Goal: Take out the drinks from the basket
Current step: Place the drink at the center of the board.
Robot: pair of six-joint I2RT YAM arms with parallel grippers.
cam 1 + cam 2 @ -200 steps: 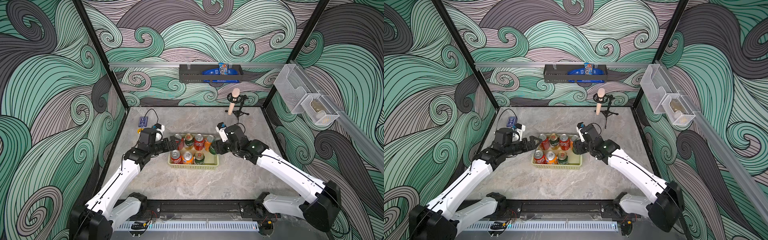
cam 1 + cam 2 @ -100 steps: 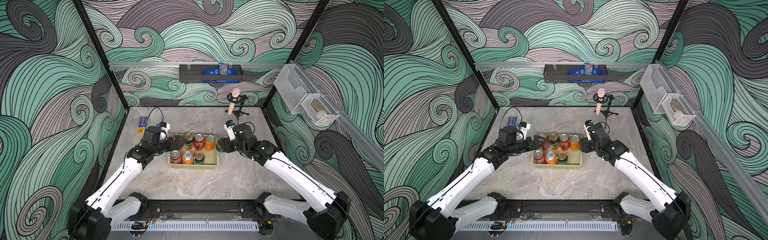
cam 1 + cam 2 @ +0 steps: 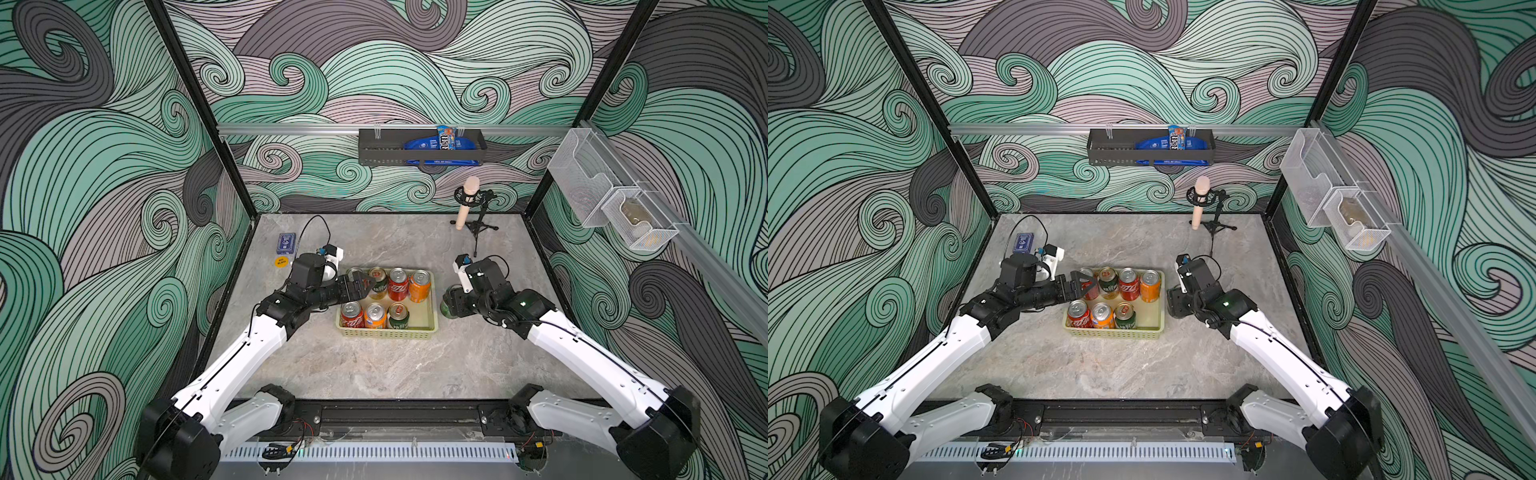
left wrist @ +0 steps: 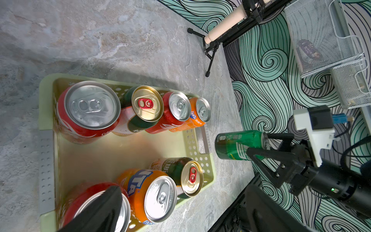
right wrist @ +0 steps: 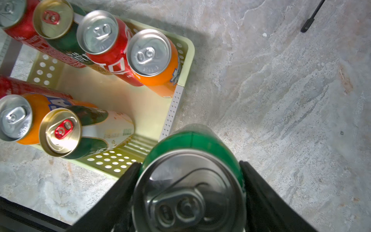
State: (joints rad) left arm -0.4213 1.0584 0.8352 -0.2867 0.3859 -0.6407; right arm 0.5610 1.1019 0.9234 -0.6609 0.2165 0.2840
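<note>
Seven of the eight drinks (image 3: 398,284) are standing upright in the basket (image 3: 388,333). The eighth, the bright green can (image 5: 192,142), is sitting outside it, clamped between the right fingers (image 5: 120,190). Those fingers are pressing on opposite sides of the can just under its silver top. Its long axis is therefore running straight down away from them, with its base facing the worktop (image 3: 374,365).

The basket's short perforated wall is lying just beside the can on one flank of the fingers, close but apart. Bare worktop is spreading out on the other flank and beneath. I cannot tell whether the base is touching the worktop; the can's own body is hiding that contact in the right wrist view.

By my judgement, the coming move is a set-down along that vertical axis. The spread of the opening fingers toward the basket wall is the one clearance to watch.

The left fingers (image 4: 100,209) are standing apart, gripping nothing, reaching over the far end of the basket. The red Coca-Cola can (image 4: 88,112) there is lying just ahead of them, which is making the left arm the nearer one for it.
</note>
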